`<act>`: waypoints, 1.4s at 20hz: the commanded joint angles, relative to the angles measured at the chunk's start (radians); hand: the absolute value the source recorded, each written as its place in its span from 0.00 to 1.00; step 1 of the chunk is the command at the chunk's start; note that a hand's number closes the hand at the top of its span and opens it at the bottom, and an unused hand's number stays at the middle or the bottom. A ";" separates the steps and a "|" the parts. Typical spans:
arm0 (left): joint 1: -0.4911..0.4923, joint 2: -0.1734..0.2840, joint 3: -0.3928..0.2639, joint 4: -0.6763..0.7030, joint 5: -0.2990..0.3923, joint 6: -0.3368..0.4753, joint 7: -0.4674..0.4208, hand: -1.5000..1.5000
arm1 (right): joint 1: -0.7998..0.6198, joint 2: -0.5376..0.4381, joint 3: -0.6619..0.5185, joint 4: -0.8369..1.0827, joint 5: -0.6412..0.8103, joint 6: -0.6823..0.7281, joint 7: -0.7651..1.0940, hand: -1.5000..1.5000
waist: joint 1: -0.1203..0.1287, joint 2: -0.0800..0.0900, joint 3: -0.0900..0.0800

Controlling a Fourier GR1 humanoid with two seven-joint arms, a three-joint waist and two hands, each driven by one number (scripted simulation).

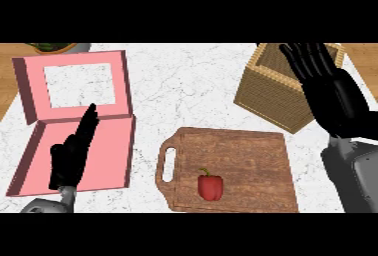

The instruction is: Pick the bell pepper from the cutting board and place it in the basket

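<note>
Head view: bell pepper (pixel 210 187) on cutting board (pixel 230 170), untouched. Basket (pixel 284 90) holds no pepper. Right hand (pixel 325 75) over basket, fingers straight, holding nothing. Left hand (pixel 72 152) resting, fingers straight. Pick and place both pending.

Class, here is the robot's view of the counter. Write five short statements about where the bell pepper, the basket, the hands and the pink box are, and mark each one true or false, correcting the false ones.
1. The bell pepper lies on the cutting board. True.
2. The basket already holds the pepper. False: the pepper is on the board, apart from the basket.
3. The right hand shows over the basket, fingers straight. True.
4. The left hand is curled round the pepper. False: it is open, over the pink box.
5. The pink box is closed. False: it lies open.
</note>
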 commanded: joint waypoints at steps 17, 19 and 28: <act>-0.172 0.141 0.046 -0.042 -0.030 -0.144 -0.055 0.50 | -0.060 0.316 0.768 0.260 0.688 -0.765 0.206 0.00 | 0.029 -0.016 -0.016; -0.153 0.136 0.048 -0.022 -0.036 -0.136 -0.076 0.50 | -0.124 0.314 0.762 0.325 0.792 -0.750 0.324 0.00 | 0.010 -0.023 -0.022; -0.154 0.156 0.073 -0.014 -0.019 -0.155 -0.078 0.50 | -0.367 0.227 0.864 0.445 0.925 -0.221 0.798 0.00 | 0.004 -0.036 -0.026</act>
